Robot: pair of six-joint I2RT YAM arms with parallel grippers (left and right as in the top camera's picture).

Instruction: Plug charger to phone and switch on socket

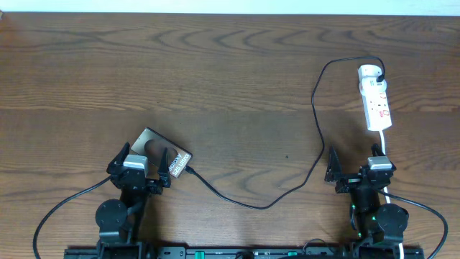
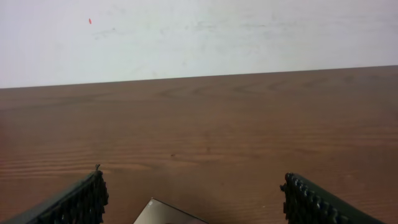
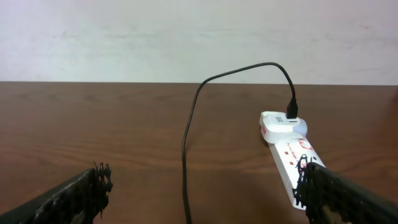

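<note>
The phone (image 1: pixel 149 138) is a grey-brown slab lying at an angle on the table at the near left. My left gripper (image 1: pixel 144 162) hovers open over its near half, the left finger beside it, the right finger over it. In the left wrist view only a corner of the phone (image 2: pixel 163 214) shows between the open left gripper (image 2: pixel 194 186). The charger (image 1: pixel 317 115) is a thin black cable. It runs from the top of the white socket (image 1: pixel 375 97) in a long loop to the phone's near-right edge; I cannot tell whether its tip is inserted. My right gripper (image 1: pixel 356 171) stands open just near of the socket. In the right wrist view the charger (image 3: pixel 185 155) runs between the fingers of the right gripper (image 3: pixel 205 180), with the socket (image 3: pixel 291 155) at the right finger.
The socket's white cord (image 1: pixel 384 141) runs toward the right arm. Thicker black robot cables (image 1: pixel 57 208) curve along the near edge at both sides. A pale wall (image 2: pixel 199 37) stands behind the table's far edge.
</note>
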